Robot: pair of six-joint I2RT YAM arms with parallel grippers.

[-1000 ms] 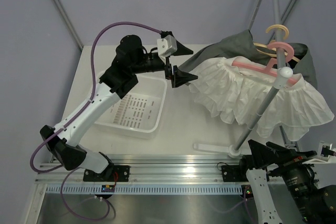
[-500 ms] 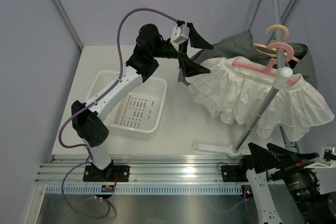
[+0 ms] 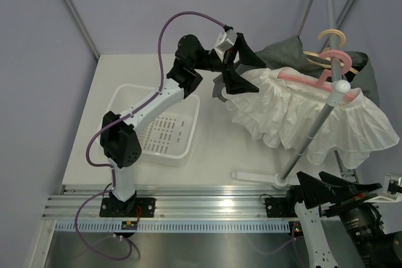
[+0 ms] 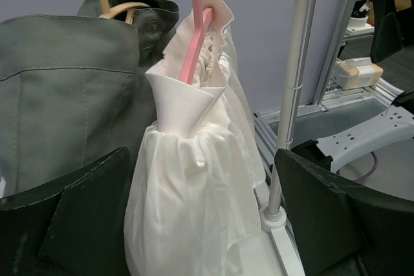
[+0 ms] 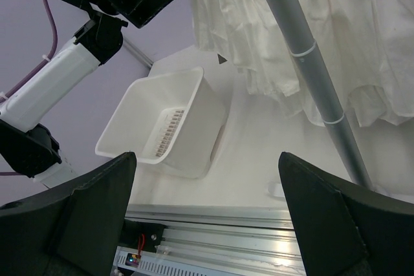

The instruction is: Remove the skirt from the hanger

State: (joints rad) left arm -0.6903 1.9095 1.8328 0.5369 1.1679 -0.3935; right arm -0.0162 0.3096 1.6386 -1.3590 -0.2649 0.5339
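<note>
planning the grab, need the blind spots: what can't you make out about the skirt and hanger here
Left wrist view: the hook of the pink hanger, cut off by the top edge.
Either view: how it grips the white skirt, covered by the waistband.
Top view: whether the left gripper touches the skirt; its dark fingers overlap the ruffles.
Top view: the lower part of the grey garment, behind the skirt.

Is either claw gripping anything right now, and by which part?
Nothing is held. The left claw is open, facing the end of the white skirt on its pink hanger; the right claw is open, clear of it.
</note>
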